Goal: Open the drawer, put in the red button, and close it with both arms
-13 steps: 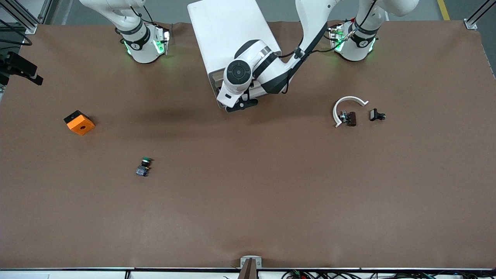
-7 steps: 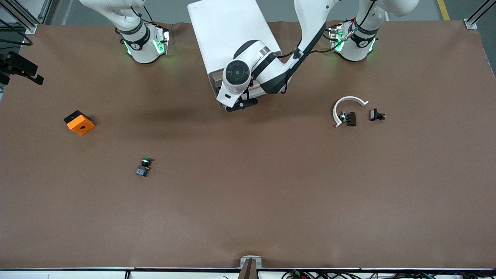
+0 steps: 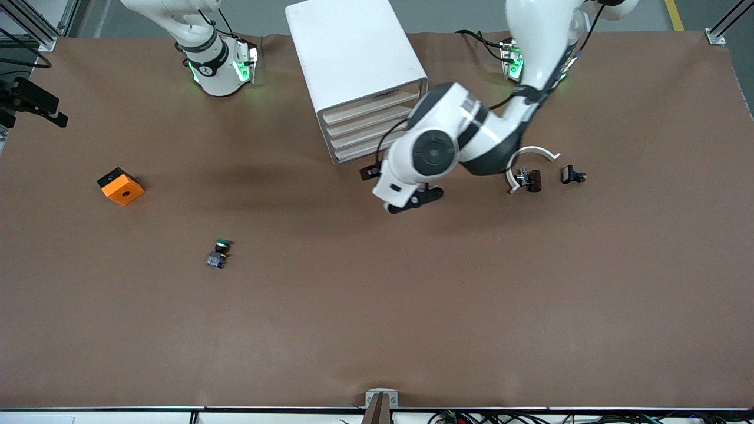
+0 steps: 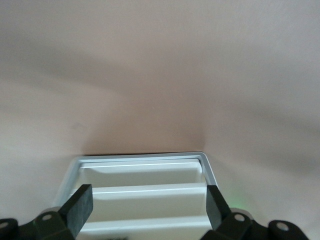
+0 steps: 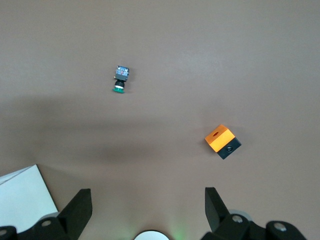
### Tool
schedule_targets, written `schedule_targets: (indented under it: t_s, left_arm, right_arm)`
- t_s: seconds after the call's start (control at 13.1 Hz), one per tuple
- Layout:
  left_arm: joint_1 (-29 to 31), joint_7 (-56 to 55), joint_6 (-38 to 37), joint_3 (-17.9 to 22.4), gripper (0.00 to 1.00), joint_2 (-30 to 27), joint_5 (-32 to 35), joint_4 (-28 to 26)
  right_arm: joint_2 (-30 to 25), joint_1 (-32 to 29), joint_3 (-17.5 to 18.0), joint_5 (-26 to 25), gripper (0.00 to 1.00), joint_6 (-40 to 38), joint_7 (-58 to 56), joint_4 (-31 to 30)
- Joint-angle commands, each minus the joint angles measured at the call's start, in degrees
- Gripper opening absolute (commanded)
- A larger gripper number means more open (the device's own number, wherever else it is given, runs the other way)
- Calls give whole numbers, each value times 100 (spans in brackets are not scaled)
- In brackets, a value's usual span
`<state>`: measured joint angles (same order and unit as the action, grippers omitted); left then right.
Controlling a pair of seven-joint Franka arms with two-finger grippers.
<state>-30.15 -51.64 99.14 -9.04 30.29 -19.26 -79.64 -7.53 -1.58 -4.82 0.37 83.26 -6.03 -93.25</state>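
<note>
Looks like the work at the drawer is over, the left gripper backing away: shows the drawer [image 3: 370, 107], uppermost of four in the white cabinet [image 3: 347, 47], shut flush with the three below. Finds the left gripper [image 3: 412, 200] over bare table just in front of the cabinet, fingers apart and holding nothing; in the left wrist view, frames the drawer fronts between those spread fingers [image 4: 79, 207]. Places the right gripper [image 5: 145, 200] at the left edge of the front view, waiting above the right arm's end of the table, likewise spread and empty, looking down on the green-capped button [image 5: 120, 80] and the orange block [image 5: 223, 141]. Cannot pin down the red button for certain: possibly the small dark reddish piece [image 3: 529, 179] lying against the white curved part [image 3: 527, 158] toward the left arm's end of the table, apart from the cabinet. Calls next, probably, for drawing the left gripper clear of the cabinet, leaving the drawers shut.
</note>
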Motion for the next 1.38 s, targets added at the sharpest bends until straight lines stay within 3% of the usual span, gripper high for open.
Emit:
schedule_targets:
  t_s: [0.0,0.31,0.53,0.84,1.15,1.3]
  left_arm:
    - [647,696,-639,-36,100,-689,281,-113]
    - [1955,2267,-1554,-36,100,-1454,696,-131]
    - [3029,3780,-1776,-36,100,-1999,949,-166]
    - [3365,4459,-1697,-27,100,-2220,2073,-157]
    - [4094,5662,-1399,-45,100,-2414,2111,-157]
    - [4122,5779,-1188,-62,100,-2537,2111,-192]
  right_arm:
    - [-100,-88,34,-90,100,-91,-153,-53]
    - [-109,-79,60,-99,100,-99,-74,-53]
    - [-109,-61,87,-99,100,-100,269,-53]
    - [-170,-88,43,-99,100,-82,147,-53]
    - [-170,-97,25,-90,100,-56,5,-61]
    - [-170,-97,25,-64,100,-21,5,-61]
